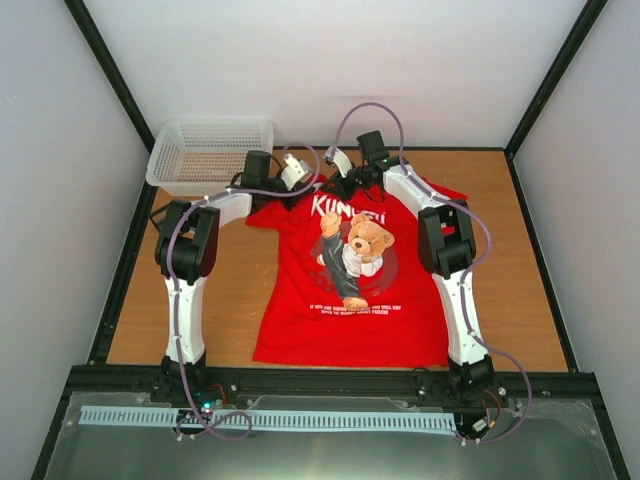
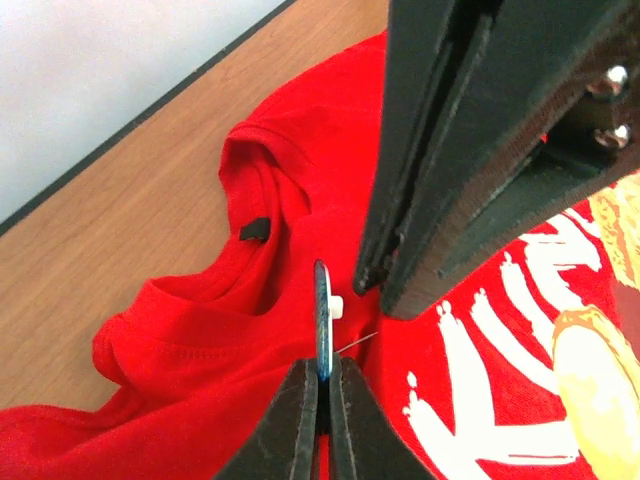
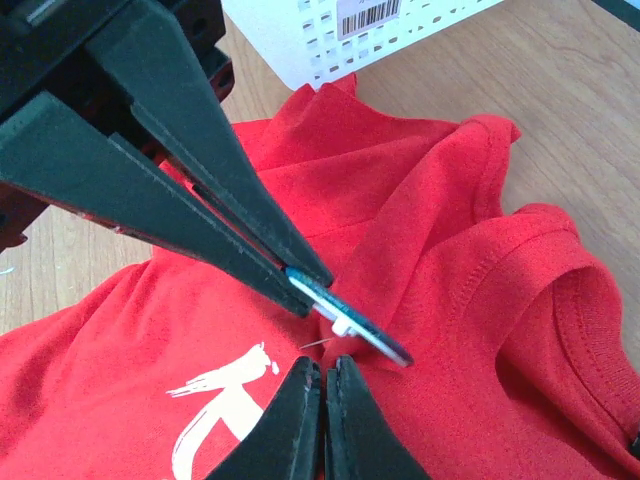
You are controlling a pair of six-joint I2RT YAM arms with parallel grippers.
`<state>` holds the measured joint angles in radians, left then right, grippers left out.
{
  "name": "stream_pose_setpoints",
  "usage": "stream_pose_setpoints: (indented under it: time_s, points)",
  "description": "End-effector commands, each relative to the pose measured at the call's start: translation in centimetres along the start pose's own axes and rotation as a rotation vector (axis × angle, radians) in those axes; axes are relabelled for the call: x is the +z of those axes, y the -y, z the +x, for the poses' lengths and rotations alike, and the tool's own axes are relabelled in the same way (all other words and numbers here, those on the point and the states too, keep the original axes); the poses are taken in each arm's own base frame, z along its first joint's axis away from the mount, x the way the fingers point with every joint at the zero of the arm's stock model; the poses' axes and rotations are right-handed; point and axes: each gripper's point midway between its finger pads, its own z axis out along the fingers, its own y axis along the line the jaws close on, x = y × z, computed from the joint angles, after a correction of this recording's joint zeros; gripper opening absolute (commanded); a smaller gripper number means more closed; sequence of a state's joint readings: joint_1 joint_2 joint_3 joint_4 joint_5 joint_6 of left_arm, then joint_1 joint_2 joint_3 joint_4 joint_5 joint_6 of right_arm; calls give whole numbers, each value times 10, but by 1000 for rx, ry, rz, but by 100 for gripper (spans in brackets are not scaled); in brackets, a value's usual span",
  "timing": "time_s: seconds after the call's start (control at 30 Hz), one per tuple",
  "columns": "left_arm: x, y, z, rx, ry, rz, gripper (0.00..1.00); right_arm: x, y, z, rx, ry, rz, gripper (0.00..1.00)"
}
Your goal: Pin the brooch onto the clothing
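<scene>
Left wrist view shows the brooch (image 2: 322, 318) edge-on: a thin, round, dark-blue disc with a small white clasp (image 2: 337, 305) on its back and a fine metal pin (image 2: 356, 343) jutting from it. The left fingers (image 2: 303, 400) pinch its lower rim and hold it at the neckline of the red T-shirt (image 1: 350, 320), just above the white lettering. The right fingers (image 3: 300, 410) are pressed together, their tips just beside the clasp; whether they nip the pin or the fabric cannot be told.

There are one brooch, one T-shirt with a kicking brown bear print, one white mesh basket (image 1: 160, 170) at the far left, and two arms. The shirt lies flat on a brown wooden tabletop (image 1: 500, 250) with a black frame, enclosed by plain pale walls (image 1: 320, 60).
</scene>
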<state>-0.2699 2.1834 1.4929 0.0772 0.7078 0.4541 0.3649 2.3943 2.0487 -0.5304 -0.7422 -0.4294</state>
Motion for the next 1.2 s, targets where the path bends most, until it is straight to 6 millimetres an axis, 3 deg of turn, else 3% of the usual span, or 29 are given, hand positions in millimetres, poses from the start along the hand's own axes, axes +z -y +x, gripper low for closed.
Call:
stream_pose_setpoints:
  time_s: [0.0,0.27,0.7,1.17]
  points:
    - [-2,-14,-28,35,42,-42,1,-4,-2,-9,-23,24,-14,3]
    - [0,-23,-33,62,40,-74,1,-7,-10,-6,-32,23,-39,3]
    - [11,-14,-20,78,12,-48,1,-11,-6,-17,-47,44,-12,3]
    - [4,-1,-15,118,9,-20,1,-16,6,-21,-38,48,22,3]
